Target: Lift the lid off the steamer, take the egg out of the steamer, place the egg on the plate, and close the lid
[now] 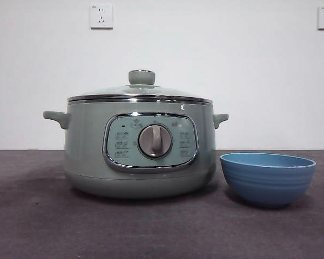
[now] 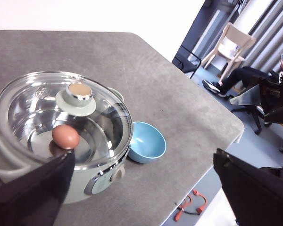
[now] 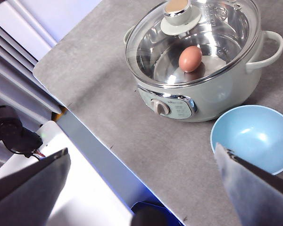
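Both pairs of jaws stand wide apart and hold nothing: the left gripper (image 2: pixel 141 188) and the right gripper (image 3: pixel 141 188) each show two dark jaws at the lower corners of their own wrist views, and neither appears in the front view, so you may take both arms as waiting high above the table (image 1: pixel 32 226). The steamer (image 1: pixel 86 156) fills the centre-left of the front view, with the lid (image 1: pixel 140 91) seated on its rim. Through the glass you see the egg (image 3: pixel 190 58) lying on the shiny pot floor, upper centre of the right wrist view. The plate (image 1: pixel 268 178) sits just beside the steamer at the lower right of the front view, apart from it. No step is yet done. Take the lid by its round knob (image 1: pixel 141 77); the glass is likely heavy, rigid and slippery, so lift it level. The egg is likely light, smooth and fragile; close on its narrower sides gently.
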{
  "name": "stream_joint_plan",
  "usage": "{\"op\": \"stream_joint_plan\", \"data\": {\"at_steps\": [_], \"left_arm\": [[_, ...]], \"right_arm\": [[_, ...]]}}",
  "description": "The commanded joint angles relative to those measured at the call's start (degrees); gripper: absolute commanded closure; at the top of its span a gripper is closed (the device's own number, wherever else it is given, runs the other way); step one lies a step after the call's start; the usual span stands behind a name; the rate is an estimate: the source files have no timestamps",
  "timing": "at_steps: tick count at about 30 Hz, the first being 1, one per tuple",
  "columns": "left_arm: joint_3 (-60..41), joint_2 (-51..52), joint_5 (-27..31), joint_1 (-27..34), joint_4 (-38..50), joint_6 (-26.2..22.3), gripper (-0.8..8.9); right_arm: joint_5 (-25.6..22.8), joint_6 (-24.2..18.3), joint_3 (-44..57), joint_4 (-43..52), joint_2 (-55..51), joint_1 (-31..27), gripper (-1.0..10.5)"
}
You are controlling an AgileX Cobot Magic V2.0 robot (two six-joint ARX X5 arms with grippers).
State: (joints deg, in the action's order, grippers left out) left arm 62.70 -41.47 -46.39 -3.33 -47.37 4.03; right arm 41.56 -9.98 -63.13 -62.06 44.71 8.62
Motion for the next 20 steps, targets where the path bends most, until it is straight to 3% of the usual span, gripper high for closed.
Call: {"op": "stream_joint_plan", "data": {"at_steps": [1, 7, 12, 20], "left_arm": [[2.51, -4.31, 2.34, -2.8, 0.83, -1.7, 3.18], [7.21, -14.1, 10.16, -10.62, 5.31, -2.82, 3.18], [8.2, -21.64, 19.63, -17.38, 14.08, -2.89, 3.18], [8.2, -33.31, 29.68, -22.88, 25.0, -6.78, 3.18]], "right_arm": [[0.09, 0.13, -0.04, 0.31, -0.07, 0.07, 4.1], [0.09, 0.13, -0.04, 0.35, 0.66, 0.07, 4.1], [0.09, 0.24, -0.07, 0.35, 1.66, 0.07, 4.1], [0.07, 0.55, -0.04, 0.33, 3.23, 0.07, 4.1]]}}
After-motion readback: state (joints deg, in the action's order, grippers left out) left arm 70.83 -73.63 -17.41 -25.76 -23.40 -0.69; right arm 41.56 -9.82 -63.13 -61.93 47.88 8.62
